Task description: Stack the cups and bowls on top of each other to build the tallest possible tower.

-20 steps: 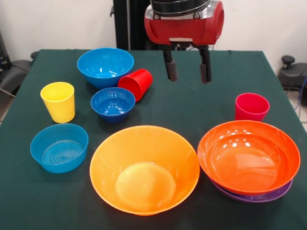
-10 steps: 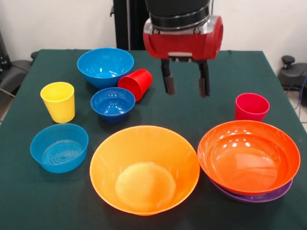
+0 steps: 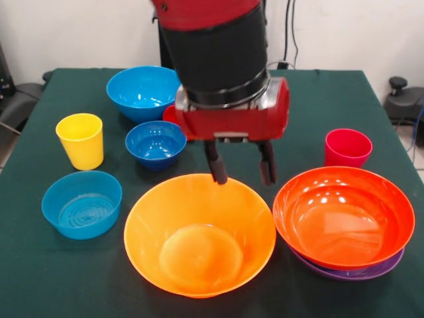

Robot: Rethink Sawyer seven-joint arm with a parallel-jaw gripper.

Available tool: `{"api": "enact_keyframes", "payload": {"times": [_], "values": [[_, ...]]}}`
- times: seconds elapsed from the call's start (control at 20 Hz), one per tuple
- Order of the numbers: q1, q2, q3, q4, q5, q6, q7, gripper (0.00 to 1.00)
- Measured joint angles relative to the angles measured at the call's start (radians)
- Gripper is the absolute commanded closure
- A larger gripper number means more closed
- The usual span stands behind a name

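My gripper (image 3: 242, 173) is open and empty, its two dark fingers hanging over the far rim of the huge orange bowl (image 3: 199, 234) at the front middle. The red-orange bowl (image 3: 343, 216) sits nested in the purple bowl (image 3: 351, 271) at the front right. The pinkish-red cup (image 3: 347, 147) stands upright behind them. On the left are a large blue bowl (image 3: 144, 91), a small blue bowl (image 3: 156, 143), a flat-bottomed blue bowl (image 3: 82, 203) and the upright yellow cup (image 3: 81, 140). The red cup (image 3: 171, 114) is mostly hidden behind the arm.
The arm's red wrist housing (image 3: 232, 116) and black forearm fill the middle of the table view. The green cloth table (image 3: 318, 99) shows bare at the far right. A black object (image 3: 405, 99) stands beyond the table's right edge.
The arm has come forward and down toward the camera and a little left. The gripper moved from the bare middle to the orange bowl's far rim. It now hides the red cup.
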Motion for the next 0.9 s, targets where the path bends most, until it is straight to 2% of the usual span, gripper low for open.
{"api": "enact_keyframes", "payload": {"times": [0.05, 0.4, 0.9], "values": [[0.000, 0.031, 0.010, -0.046, -0.008, 0.033, -0.036, 0.00], [0.001, 0.100, 0.026, -0.172, -0.021, 0.133, -0.122, 0.00], [0.003, 0.089, 0.026, -0.285, -0.026, 0.283, -0.125, 0.00]]}}
